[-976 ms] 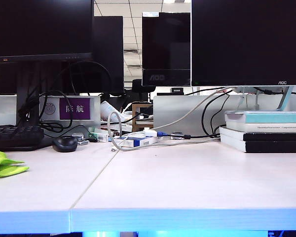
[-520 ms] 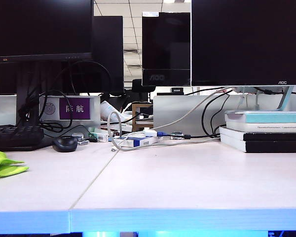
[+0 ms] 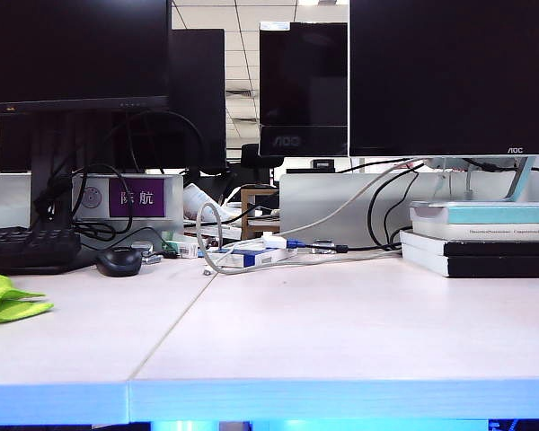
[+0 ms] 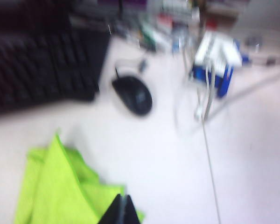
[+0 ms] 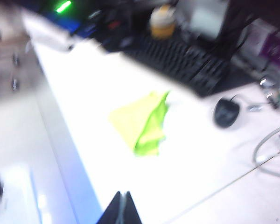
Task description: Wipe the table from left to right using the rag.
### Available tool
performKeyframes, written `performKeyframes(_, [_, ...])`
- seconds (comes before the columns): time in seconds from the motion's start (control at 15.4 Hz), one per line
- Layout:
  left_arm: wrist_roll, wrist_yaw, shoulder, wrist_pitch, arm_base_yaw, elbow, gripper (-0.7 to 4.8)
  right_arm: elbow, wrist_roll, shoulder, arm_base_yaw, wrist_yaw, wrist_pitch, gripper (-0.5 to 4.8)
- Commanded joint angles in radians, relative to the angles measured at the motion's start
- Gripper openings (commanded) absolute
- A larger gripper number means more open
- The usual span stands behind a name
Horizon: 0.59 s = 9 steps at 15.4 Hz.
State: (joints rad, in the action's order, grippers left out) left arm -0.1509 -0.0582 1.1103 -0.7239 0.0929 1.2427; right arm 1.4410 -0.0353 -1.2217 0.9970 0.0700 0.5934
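Rag (image 3: 7, 298) lies crumpled at the far-left edge of the table (image 3: 341, 332), on the left panel, near the front; lime green, folded over itself, untouched. No gripper appears in the exterior view.

Left gripper (image 4: 120, 211) hangs above the rag's near corner, fingers clenched together, holding nothing. Right gripper (image 5: 122, 208) sits above the front of the table to the right of the rag, fingers likewise pressed shut and empty; rag (image 5: 142, 127) is well apart from it. Both wrist views are blurred.

Judgement: step in hand is the approach to the rag; no wiping done yet. Left gripper is the better placed. To do it well: spread the fingers before descending, come down on the thick folded middle of the rag (image 4: 60, 189) rather than the thin corner, and pinch enough cloth that it drags flat.

Neighbours to clear: mouse (image 3: 119, 261) and keyboard (image 3: 27, 248) lie just beyond the rag, cables (image 3: 225, 256) near the seam, books (image 3: 481, 238) far right. Keep the sweep along the open front strip.
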Motion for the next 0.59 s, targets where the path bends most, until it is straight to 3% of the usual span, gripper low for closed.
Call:
performKeyframes(0.07, [0.005,-0.01,0.042,-0.051,0.0,0.003,-0.03,0.006,-0.052,-0.006,0.015,0.01,0.032,-0.06])
performKeyframes(0.33, [0.009,-0.006,0.131,-0.12,-0.001,0.003,-0.01,0.007,-0.051,-0.007,0.014,0.015,0.031,-0.06])
performKeyframes(0.39, [0.008,-0.006,0.161,-0.142,-0.001,0.003,0.41,0.007,-0.051,-0.007,0.014,0.019,0.031,-0.06])
performKeyframes(0.46, [0.01,-0.006,0.191,-0.156,-0.001,0.003,1.22,0.007,-0.051,-0.007,0.014,0.023,0.031,-0.06])
performKeyframes(0.52, [0.016,-0.004,0.223,-0.161,-0.001,0.003,1.59,0.007,-0.051,-0.007,0.015,0.029,0.031,-0.06])
performKeyframes(0.59, [0.016,0.013,0.249,-0.162,-0.001,0.003,1.62,0.007,-0.051,-0.007,0.014,0.042,0.031,-0.06])
